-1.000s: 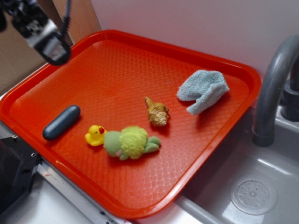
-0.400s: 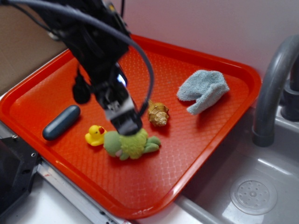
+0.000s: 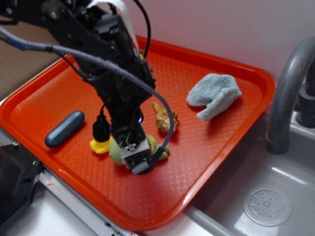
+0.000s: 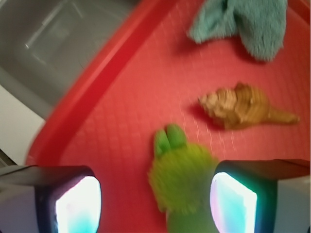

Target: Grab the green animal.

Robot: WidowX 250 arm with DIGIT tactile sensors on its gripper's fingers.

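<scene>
Straddling the green animal [image 4: 182,184], gripper [image 4: 155,204] jaws wide apart, nothing held; toy sits closer to one finger [image 4: 233,204] than the other. Toy lies on the red tray [image 3: 236,132], near edge, yellow duck [image 3: 98,146] just beside. Judged light, soft, squashy; fuzzy round back the best hold, should compress without slipping. Beyond: tan seashell [image 4: 243,107], then blue cloth [image 4: 243,22].

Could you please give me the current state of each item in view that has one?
gripper: open, lowered around the toy
green animal: lying on the tray, ungrasped
seashell: on its side
cloth: crumpled
yellow duck: mostly hidden
dark capsule: lying flat
</scene>
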